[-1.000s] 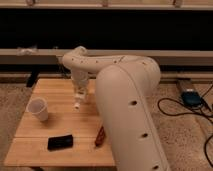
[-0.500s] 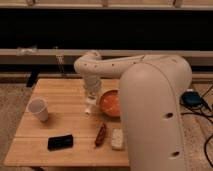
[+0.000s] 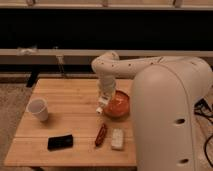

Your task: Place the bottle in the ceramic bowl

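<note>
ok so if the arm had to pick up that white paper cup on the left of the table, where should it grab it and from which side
Best guess: pinch the white paper cup across its upper wall, coming straight down. It stands upright, mouth up, alone on the wooden table, so nothing crowds it. The gripper is now over by the orange bowl, with the small bottle at its tip.

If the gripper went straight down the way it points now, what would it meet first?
Probably the table, just left of the ceramic bowl. The gripper points down with the bottle at its tip beside the bowl's left rim, though depth is unclear.
</note>
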`<state>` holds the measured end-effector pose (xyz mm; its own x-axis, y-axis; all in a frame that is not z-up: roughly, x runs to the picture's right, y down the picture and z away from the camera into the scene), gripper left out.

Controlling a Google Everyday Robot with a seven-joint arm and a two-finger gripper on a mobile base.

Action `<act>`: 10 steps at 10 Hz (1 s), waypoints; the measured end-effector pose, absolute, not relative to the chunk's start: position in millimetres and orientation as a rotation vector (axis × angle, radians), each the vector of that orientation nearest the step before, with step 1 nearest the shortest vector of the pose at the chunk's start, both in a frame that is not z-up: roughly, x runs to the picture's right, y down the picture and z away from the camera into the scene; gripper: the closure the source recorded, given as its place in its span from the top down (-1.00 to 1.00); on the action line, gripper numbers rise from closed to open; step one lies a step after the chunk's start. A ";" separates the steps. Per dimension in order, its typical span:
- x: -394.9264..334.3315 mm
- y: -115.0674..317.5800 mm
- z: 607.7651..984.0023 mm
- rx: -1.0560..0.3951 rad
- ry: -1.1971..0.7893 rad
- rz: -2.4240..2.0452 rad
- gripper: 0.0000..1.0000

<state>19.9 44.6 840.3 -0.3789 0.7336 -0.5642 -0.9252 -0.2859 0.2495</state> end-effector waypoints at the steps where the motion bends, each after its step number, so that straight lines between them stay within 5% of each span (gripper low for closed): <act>1: 29.8 44.0 851.0 -0.416 0.689 1.874 -0.42; 6: 45.6 51.1 864.5 -0.445 0.750 1.900 0.51; 10: 49.3 51.1 842.9 -0.458 0.731 1.934 0.60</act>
<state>49.3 51.1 842.9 -0.4487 0.6670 -0.5948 -0.8937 -0.3387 0.2943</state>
